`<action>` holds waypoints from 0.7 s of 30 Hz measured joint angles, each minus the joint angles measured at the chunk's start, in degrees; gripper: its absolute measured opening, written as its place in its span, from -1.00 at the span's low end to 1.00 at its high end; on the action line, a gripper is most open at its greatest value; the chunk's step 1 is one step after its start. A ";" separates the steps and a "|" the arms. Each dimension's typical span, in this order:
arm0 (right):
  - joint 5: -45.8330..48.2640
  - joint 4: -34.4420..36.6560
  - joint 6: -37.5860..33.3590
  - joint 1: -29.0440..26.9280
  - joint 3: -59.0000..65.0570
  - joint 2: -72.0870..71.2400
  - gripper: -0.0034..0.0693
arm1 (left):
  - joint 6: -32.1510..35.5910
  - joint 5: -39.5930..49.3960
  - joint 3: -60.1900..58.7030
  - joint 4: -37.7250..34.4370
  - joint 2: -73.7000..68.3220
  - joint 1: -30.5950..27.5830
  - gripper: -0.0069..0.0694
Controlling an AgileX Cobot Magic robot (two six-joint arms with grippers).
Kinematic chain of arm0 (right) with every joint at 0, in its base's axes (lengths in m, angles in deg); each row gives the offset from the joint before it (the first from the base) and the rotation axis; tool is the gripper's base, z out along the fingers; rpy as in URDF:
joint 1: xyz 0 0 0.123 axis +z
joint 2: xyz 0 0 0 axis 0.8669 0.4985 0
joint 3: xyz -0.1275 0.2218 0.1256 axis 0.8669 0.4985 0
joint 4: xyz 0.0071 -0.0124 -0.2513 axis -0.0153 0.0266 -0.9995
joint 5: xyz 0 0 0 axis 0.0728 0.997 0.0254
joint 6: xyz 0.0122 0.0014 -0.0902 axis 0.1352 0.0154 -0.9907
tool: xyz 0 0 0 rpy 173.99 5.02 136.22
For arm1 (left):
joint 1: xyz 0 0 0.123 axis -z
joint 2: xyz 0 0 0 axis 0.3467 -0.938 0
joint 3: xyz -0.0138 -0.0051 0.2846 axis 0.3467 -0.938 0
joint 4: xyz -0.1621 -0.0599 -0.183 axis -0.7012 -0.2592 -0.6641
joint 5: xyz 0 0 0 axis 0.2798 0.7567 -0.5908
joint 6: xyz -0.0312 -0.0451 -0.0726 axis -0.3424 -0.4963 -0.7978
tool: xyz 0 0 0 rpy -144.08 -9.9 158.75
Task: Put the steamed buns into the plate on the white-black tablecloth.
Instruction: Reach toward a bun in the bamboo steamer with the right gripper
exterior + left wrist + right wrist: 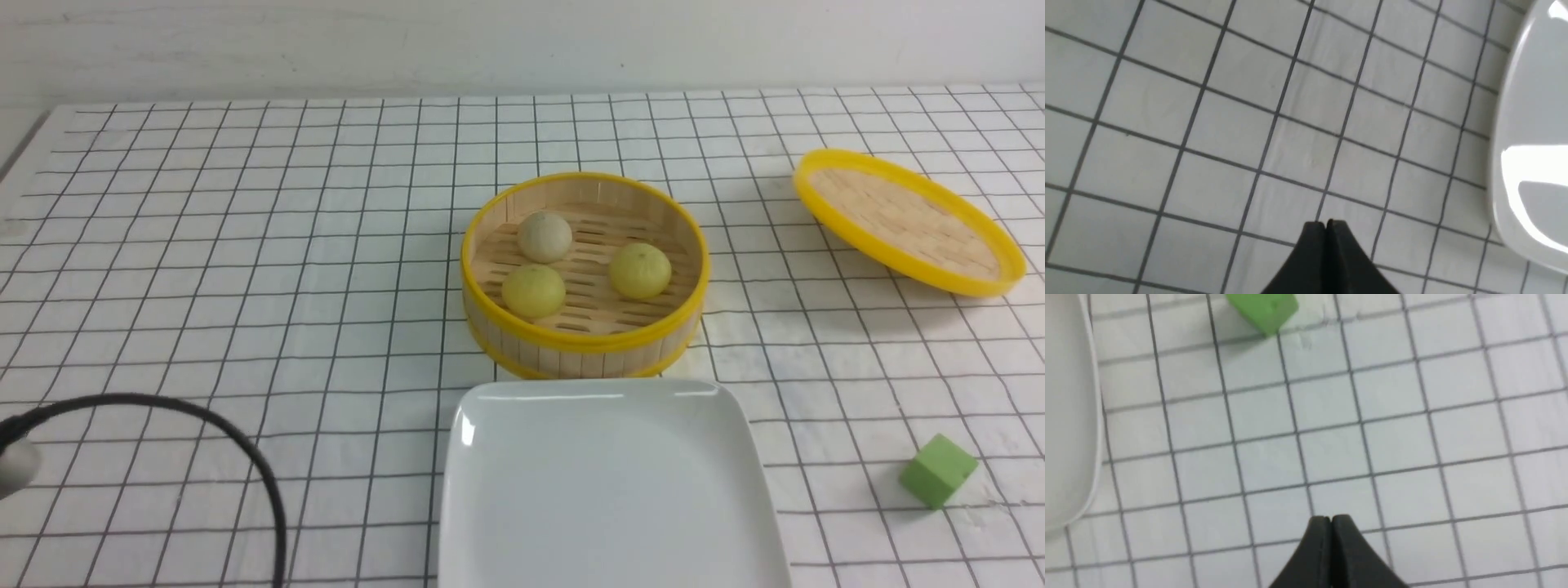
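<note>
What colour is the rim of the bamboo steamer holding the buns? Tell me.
Bright yellow; the steamer rim shows best in the front view.

Beige-grey bun [544, 237] at 10 o'clock, yellow-green buns [533, 291] [640, 270] at 8 and 3, sit apart in the steamer [584, 347]; the glossy white plate [608, 490] lies flat at its 6 o'clock on the gridded tablecloth [245, 245].

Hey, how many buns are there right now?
3, all inside the steamer: the beige bun at the back, the left yellow bun in front of it, the right yellow bun beside them. None seems hidden.
</note>
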 joint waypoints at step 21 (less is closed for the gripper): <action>-23.57 10.92 -14.03 21.86 -34.22 52.28 -0.28 | 17.66 -6.53 0.26 -9.88 -16.77 0.00 -0.40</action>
